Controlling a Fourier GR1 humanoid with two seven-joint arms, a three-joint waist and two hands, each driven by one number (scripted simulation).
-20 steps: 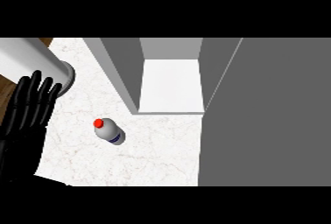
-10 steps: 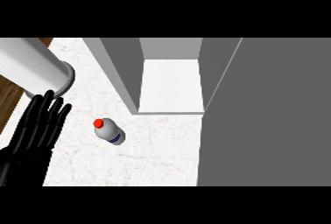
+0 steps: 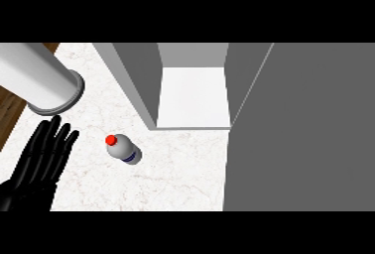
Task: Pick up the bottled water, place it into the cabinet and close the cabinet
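A white marbled counter (image 3: 172, 183) filled the middle of the head view, with a strip of brown wood floor (image 3: 13, 106) showing past its edge at about nine o'clock. The cabinet (image 3: 194, 94) stood open at twelve o'clock, its pale inner floor bare and its grey side walls rising on both sides. A broad grey panel (image 3: 307, 134), seemingly the cabinet's door, took up the whole three-o'clock side of the view. A thick white cylinder (image 3: 36, 77) with a grey rim slanted in from the ten-o'clock corner.

The bottled water (image 3: 121, 149) stood on the counter just left of centre, at roughly seven o'clock from the cabinet opening, seen from above with its red cap towards ten o'clock and a dark band round its white body. Nothing touched it.

The left hand (image 3: 40, 161) came in from the lower edge at eight o'clock, black, with its fingers straight, slightly spread and pointing towards one o'clock. It lay beside the bottle, apart from it, holding nothing. The right hand did not show in this view.
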